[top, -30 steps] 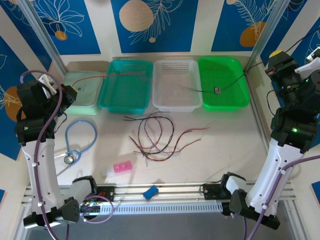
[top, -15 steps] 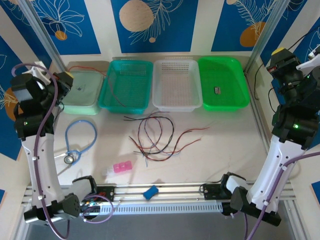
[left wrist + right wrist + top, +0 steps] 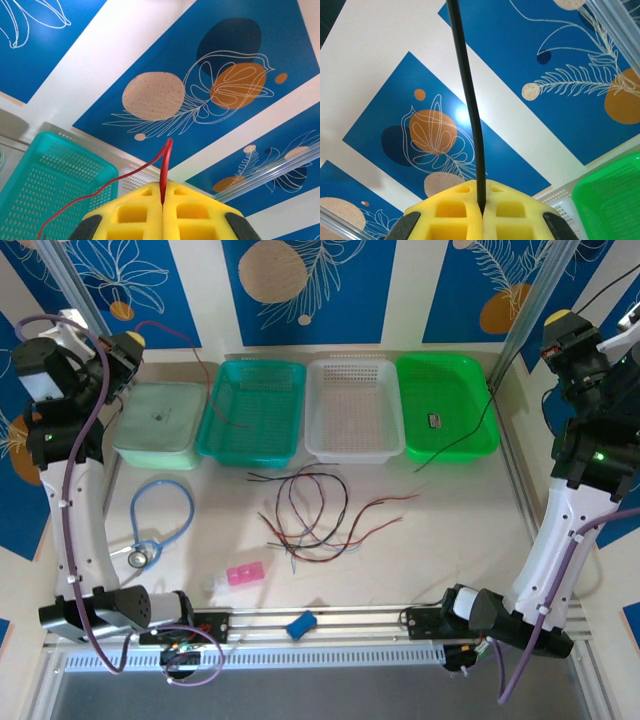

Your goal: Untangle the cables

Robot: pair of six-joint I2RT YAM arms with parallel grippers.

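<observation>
At ten o'clock the left claw [image 3: 163,195] is shut tight on a red cable [image 3: 165,160], at two o'clock the right claw [image 3: 481,202] on a black cable [image 3: 469,105], and the tangle of cables [image 3: 310,518] lies centrally between them, equally near either arm.

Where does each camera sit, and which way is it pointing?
Top external: above and behind, looking down at the table; left arm and right arm show, bases at bottom.
Left wrist: on the raised left arm, facing the back wall mural; left claw shut on the red cable.
Right wrist: on the raised right arm, facing the mural; right claw shut on the black cable.
Shared: teal basket in top and left wrist views; green basket in top and right wrist views.
</observation>
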